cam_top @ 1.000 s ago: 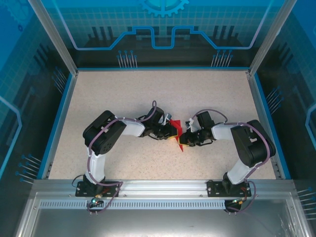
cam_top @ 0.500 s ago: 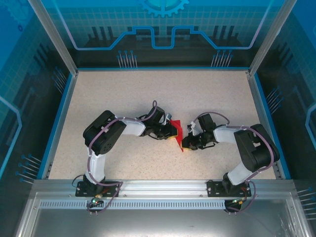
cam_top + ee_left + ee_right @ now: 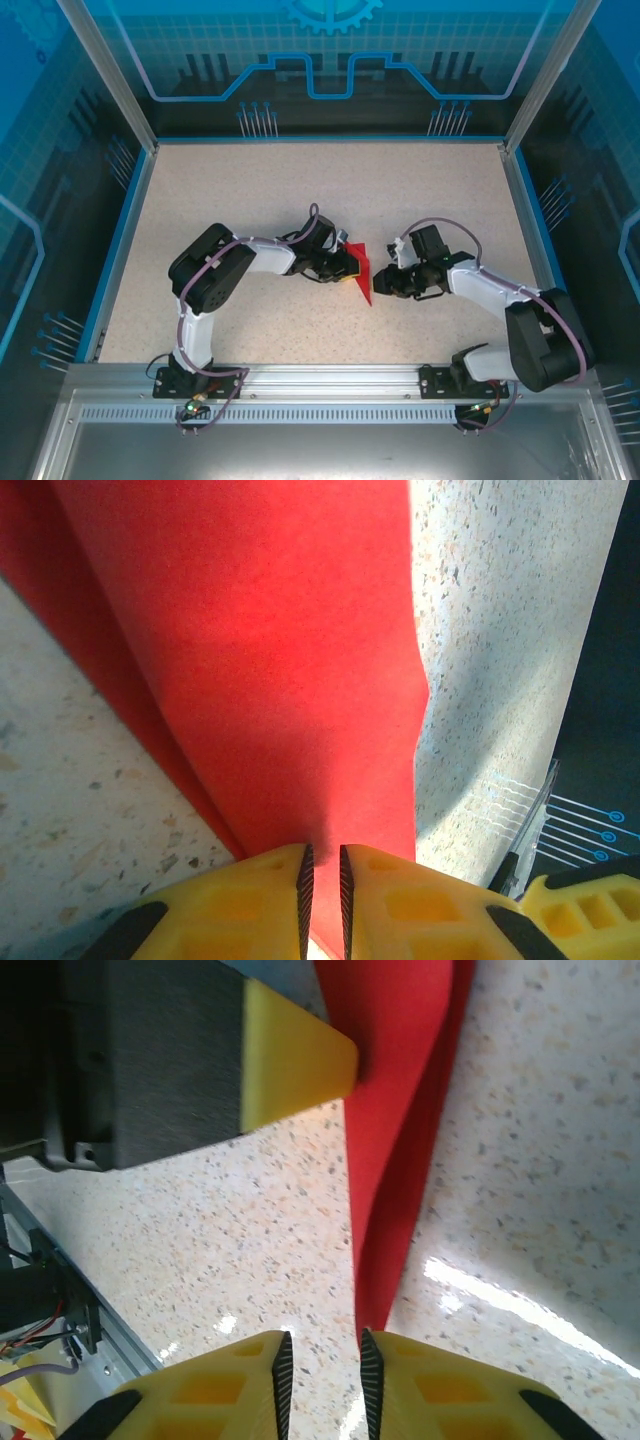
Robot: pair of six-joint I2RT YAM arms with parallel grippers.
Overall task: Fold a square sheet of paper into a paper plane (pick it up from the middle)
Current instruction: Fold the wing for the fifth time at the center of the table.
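Both arms work the folded red paper (image 3: 260, 660): the left pincer (image 3: 322, 858) clamps it steady, while the right pincer (image 3: 323, 1345), jaws slightly parted, sits at its tip, probably poised to pinch there.

Left arm (image 3: 268, 258) and right arm (image 3: 487, 289): white links joining bulky black housings. A purple-grey cable (image 3: 183, 335) loops along each, down to a black base (image 3: 170, 378). Claw fingers (image 3: 240, 905): yellow moulded plastic with rectangular recesses and black ribbed pads (image 3: 305, 865) on inner faces.
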